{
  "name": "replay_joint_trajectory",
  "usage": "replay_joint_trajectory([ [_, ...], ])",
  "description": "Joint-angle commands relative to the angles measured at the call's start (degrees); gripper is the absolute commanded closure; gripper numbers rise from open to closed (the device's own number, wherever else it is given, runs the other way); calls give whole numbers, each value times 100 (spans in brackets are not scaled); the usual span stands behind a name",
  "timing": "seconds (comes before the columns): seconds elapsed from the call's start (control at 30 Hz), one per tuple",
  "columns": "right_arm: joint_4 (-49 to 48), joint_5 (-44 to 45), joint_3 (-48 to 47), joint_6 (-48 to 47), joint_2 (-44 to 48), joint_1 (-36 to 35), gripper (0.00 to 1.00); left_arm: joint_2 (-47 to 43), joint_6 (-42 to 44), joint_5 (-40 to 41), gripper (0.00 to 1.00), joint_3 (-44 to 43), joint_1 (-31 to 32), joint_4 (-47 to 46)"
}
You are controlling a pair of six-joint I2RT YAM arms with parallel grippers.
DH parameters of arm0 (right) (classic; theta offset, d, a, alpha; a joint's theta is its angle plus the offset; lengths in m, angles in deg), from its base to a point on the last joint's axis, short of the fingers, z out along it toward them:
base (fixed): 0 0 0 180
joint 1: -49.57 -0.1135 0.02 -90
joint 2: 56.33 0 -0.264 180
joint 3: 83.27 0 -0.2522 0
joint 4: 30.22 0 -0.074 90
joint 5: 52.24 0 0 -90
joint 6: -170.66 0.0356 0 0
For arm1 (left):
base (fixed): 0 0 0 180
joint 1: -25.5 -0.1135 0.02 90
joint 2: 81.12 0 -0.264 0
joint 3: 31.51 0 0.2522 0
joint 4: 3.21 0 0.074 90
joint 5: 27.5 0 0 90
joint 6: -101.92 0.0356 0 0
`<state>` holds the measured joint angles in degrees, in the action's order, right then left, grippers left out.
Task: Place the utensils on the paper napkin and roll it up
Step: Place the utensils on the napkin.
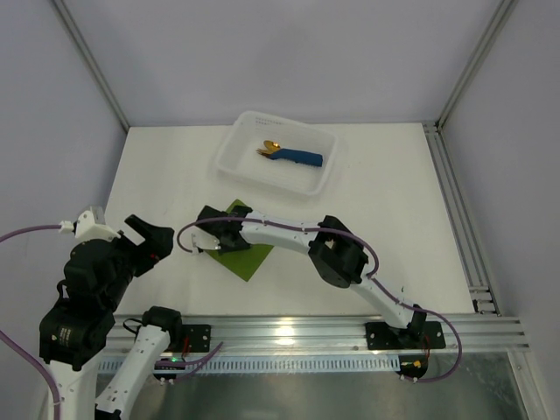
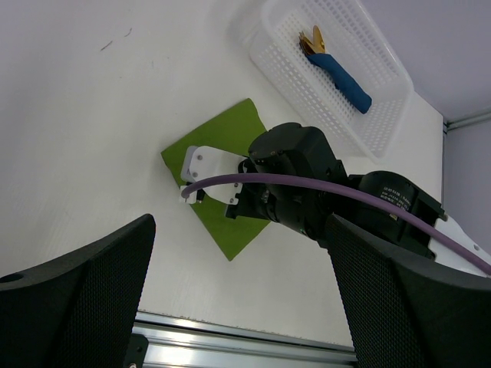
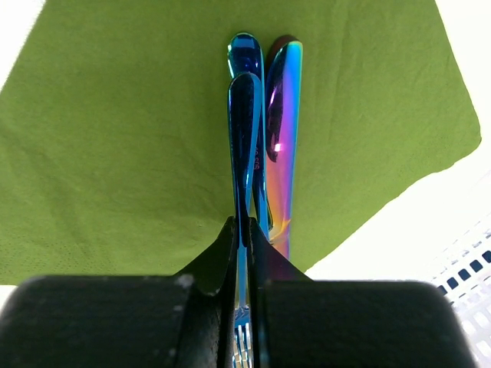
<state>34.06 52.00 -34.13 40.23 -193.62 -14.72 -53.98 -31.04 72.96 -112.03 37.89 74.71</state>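
The olive-green paper napkin (image 1: 245,255) lies on the white table, also seen in the left wrist view (image 2: 230,138) and filling the right wrist view (image 3: 115,138). My right gripper (image 3: 244,230) is over it, shut on one iridescent utensil (image 3: 245,130), a fork whose tines show between the fingers. Two more rainbow utensils (image 3: 284,130) lie side by side on the napkin beside it. In the top view my right gripper (image 1: 213,238) covers the utensils. My left gripper (image 1: 149,242) is open and empty, raised over the table left of the napkin; its pads (image 2: 69,299) frame the view.
A white plastic basket (image 1: 236,144) stands at the back centre, holding a blue rolled napkin with gold cutlery (image 1: 293,156). An aluminium rail (image 1: 289,332) runs along the near table edge, and a frame post rail (image 1: 464,219) along the right side.
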Motion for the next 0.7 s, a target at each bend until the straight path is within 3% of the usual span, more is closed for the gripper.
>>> replay_joint_trajectory([
  [0.0,-113,79,-85,-53,-43,4,96,37,86,-26,7,-21,10,-53],
  [0.67,-95,123,-120,-141,203,-145,95,11,86,-35,7,-12,10,-53],
])
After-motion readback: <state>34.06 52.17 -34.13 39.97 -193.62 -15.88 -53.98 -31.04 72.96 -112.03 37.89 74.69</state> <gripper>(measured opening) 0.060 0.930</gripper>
